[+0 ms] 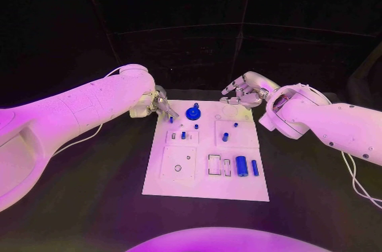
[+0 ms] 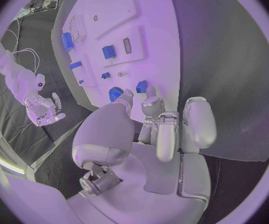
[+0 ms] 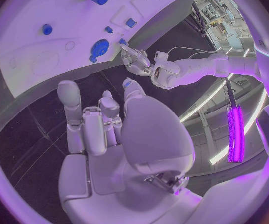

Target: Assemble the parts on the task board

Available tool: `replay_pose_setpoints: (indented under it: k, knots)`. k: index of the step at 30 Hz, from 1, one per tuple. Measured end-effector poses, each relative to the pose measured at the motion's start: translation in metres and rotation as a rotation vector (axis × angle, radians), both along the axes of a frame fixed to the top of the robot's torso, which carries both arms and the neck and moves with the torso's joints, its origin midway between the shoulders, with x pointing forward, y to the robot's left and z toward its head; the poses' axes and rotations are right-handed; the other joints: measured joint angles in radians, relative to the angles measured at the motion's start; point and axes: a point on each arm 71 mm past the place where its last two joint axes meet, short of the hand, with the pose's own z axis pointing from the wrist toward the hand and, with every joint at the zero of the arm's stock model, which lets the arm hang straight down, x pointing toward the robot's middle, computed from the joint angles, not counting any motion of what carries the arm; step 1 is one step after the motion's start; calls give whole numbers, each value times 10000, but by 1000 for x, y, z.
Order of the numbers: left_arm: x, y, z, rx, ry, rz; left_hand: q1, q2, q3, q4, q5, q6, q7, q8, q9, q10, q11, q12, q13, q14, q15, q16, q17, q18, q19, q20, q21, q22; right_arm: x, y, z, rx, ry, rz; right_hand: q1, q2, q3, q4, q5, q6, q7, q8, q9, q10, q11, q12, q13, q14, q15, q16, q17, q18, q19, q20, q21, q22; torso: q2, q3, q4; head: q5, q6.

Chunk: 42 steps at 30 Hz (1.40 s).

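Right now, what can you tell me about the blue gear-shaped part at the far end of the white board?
The blue gear is a round, toothed disc with a small knob rising from its middle; it looks like plastic. It sits flat near the far edge of the task board, about midway across. The left hand is close beside it with fingertips at a smaller blue part, but nothing visibly touches the gear. The right hand is further off, beyond the board's far corner.

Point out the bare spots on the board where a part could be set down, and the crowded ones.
The task board is bare along its near edge, below the square plate with a small ring and the two blue cylinders. Its far end is crowded: the blue gear stands there, with the left hand at one corner and the right hand just beyond the other.
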Motion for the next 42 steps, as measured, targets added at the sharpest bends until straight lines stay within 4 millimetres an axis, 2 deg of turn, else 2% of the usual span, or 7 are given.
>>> replay_pose_setpoints:
  k: [22,27,31,33,39,40,42]
  knots:
    - [0,-2,-4,-47,37,-74,541,379,31,-279,0,72,2,-40,-86,0,0,0,-40,0,-1,0,0,0,0,0,0,9,0,0,0,4,-2,11,0,0,0,0,47,0,0,0,0,0,0,0,1,0,0,0,1,0,0,0,0,1,0,-3,1,-35,0]
    - [0,-2,-4,-42,37,-65,856,544,142,-504,0,71,2,-104,-121,-22,-23,0,-56,0,-1,0,0,0,0,0,0,21,0,0,0,3,-2,10,0,0,0,0,47,0,0,0,0,0,0,0,1,0,0,0,1,0,0,0,0,2,0,-3,1,-42,-10]
    - [0,-3,-4,-43,38,-70,1106,564,232,-701,0,109,-35,-104,-142,-35,-36,0,-72,0,-1,0,0,-1,0,0,0,32,0,0,0,4,-2,11,-1,0,0,0,47,0,0,0,0,0,0,0,1,0,0,0,1,0,0,0,0,1,2,-3,1,-65,-23]
    - [0,-3,-4,-45,37,-75,1275,685,355,-825,0,108,-35,-104,-160,-35,-36,0,-86,0,0,0,0,0,0,0,-8,32,0,0,0,6,-3,17,-1,0,0,0,47,0,0,0,0,0,0,0,1,0,0,0,1,0,0,0,0,1,5,-3,1,-70,-30]
    - [1,-4,-3,-94,-8,-98,2299,965,1296,-1694,-14,29,-69,-303,-301,-150,-111,-92,-162,0,0,0,0,0,0,0,-43,57,0,1,0,10,-4,23,0,0,0,0,47,0,0,0,0,0,0,0,1,0,0,0,1,0,0,0,0,2,5,-3,1,-85,-34]
    - [1,-4,-3,-108,-21,-100,2381,970,1471,-1787,-37,12,-52,-339,-308,-163,-116,-146,-181,0,0,0,0,0,0,0,-43,57,0,1,0,11,-4,24,0,0,0,0,47,0,0,0,0,0,0,0,1,0,0,0,1,0,1,0,0,2,5,-3,1,-85,-35]
    - [1,-4,-2,-133,-41,-105,2408,959,1652,-1666,-32,9,-49,-352,-309,-178,-103,-218,-241,-1,0,0,0,-1,0,0,-43,73,0,0,0,12,-4,24,0,0,0,0,47,0,0,0,0,0,0,0,1,0,0,0,1,0,0,0,0,2,5,-2,1,-85,-43]
